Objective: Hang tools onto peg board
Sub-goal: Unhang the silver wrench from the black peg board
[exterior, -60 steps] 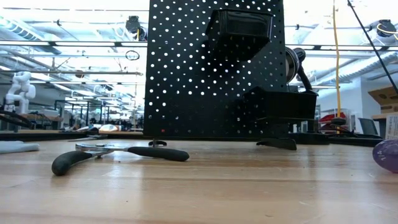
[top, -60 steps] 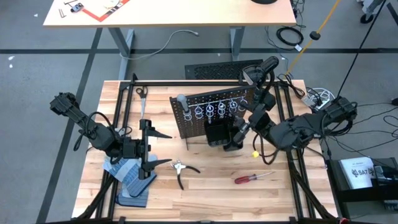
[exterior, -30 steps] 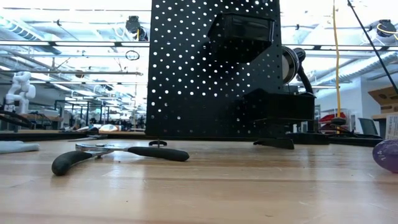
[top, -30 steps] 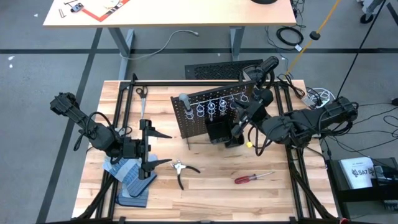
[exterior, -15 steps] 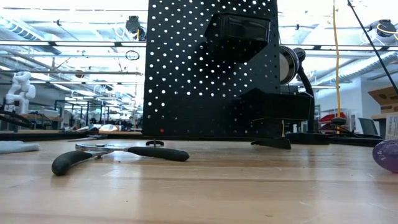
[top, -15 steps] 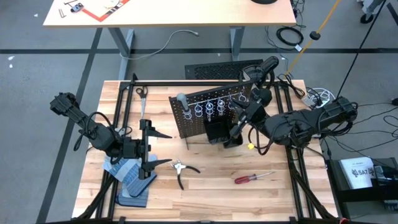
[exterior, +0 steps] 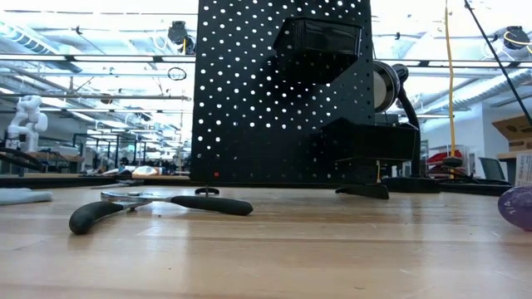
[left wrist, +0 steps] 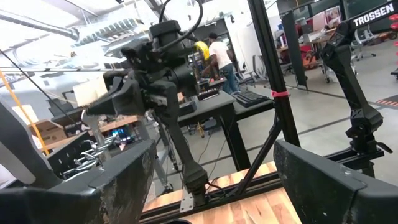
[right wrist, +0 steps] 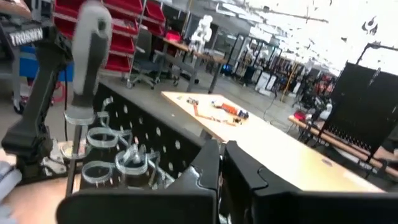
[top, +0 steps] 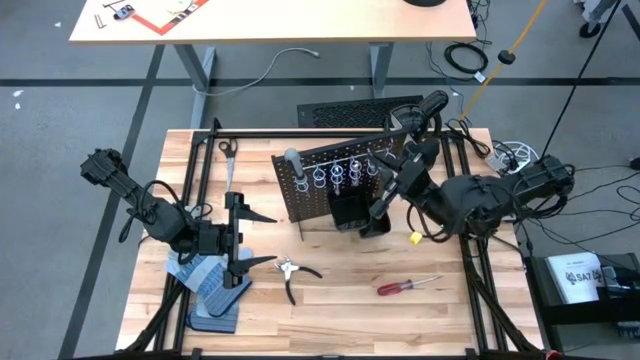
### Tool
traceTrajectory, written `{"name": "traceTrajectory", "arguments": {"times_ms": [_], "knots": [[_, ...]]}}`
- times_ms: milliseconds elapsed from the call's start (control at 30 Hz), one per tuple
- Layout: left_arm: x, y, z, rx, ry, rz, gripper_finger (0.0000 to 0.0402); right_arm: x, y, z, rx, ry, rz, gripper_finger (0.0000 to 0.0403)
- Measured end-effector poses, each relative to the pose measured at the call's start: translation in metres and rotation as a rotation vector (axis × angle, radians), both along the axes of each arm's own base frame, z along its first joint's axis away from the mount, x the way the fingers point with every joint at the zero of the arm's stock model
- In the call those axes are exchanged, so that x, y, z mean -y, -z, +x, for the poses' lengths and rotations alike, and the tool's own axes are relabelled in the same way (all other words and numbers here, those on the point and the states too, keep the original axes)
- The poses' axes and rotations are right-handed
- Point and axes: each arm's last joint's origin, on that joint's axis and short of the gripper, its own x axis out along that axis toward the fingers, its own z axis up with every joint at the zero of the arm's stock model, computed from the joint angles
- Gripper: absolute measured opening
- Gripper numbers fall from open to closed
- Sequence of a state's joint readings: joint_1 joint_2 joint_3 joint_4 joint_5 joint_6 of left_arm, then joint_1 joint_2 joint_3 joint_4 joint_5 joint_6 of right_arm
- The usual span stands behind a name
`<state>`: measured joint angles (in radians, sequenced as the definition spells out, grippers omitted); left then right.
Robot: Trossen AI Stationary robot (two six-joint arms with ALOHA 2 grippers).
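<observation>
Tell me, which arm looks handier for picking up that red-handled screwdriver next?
Probably the right. The right gripper sits at the peg board, and the red-handled screwdriver lies on its side of the table. The left gripper, open, hovers near the pliers.

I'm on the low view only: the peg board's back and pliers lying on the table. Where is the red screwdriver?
Observer: The red-handled screwdriver lies flat on the table, on the ring side of the peg board, apart from it.
Operator: And the grey one?
Observer: The grey-handled screwdriver stands upright in a ring at the board's end.
Operator: What about the left gripper?
Observer: The left gripper is open, next to the blue-grey gloves.
</observation>
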<state>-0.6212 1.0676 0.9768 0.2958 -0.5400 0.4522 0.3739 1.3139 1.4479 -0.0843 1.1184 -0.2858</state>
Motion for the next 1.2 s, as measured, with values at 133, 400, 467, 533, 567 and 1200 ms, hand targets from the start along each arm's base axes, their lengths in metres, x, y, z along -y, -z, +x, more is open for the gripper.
{"name": "traceTrajectory", "arguments": {"times_ms": [133,400,467,533,567,1200], "knots": [[0.0,0.0,0.0,-0.001,0.0,0.001,0.0334,-0.004,-0.008,-0.002,0.014,-0.008,-0.045,0.0],[0.0,0.0,0.0,-0.003,-0.01,-0.001,0.0334,-0.013,-0.017,-0.008,0.033,-0.034,-0.101,0.0],[0.0,0.0,0.0,-0.003,-0.012,-0.001,0.0334,-0.016,-0.019,-0.009,0.034,-0.041,-0.113,0.0],[0.0,0.0,0.0,-0.003,-0.012,-0.001,0.0334,-0.019,-0.02,-0.011,0.037,-0.052,-0.122,0.0],[0.0,0.0,0.0,-0.003,-0.012,-0.001,0.0334,-0.02,-0.021,-0.011,0.04,-0.057,-0.125,0.0],[0.0,0.001,0.0,-0.007,-0.014,0.002,0.0334,-0.057,-0.017,-0.027,-0.006,-0.237,-0.178,0.0]]}}
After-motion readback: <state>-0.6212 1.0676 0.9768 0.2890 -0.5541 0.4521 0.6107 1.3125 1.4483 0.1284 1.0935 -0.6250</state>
